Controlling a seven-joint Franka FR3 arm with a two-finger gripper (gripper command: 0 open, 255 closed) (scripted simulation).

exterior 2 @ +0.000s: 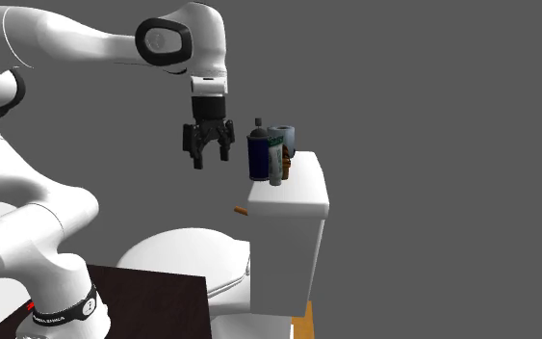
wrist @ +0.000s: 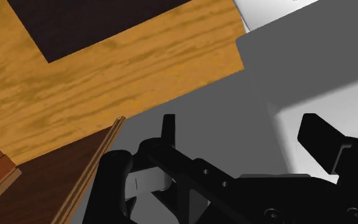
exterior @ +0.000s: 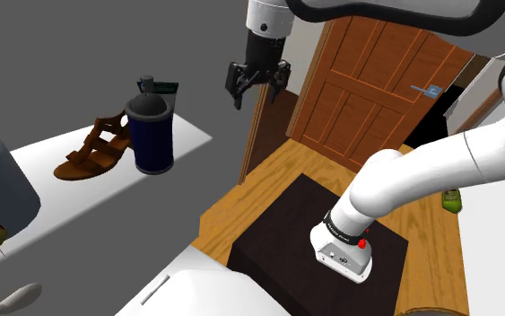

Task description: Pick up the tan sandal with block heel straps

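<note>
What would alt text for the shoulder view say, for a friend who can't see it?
A white robot arm holds its open black pincer in the air, apart from a brown strappy sandal that sits on a white ledge beside a dark blue canister. Behind the pincer are a wooden door and a wood floor.

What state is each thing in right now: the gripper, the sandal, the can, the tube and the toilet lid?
Gripper: open, empty, up in the air.
Sandal: resting on its sole on the tank top, beside the can, not held.
Can: upright, cap on.
Tube: standing upright.
Toilet lid: down.
</note>
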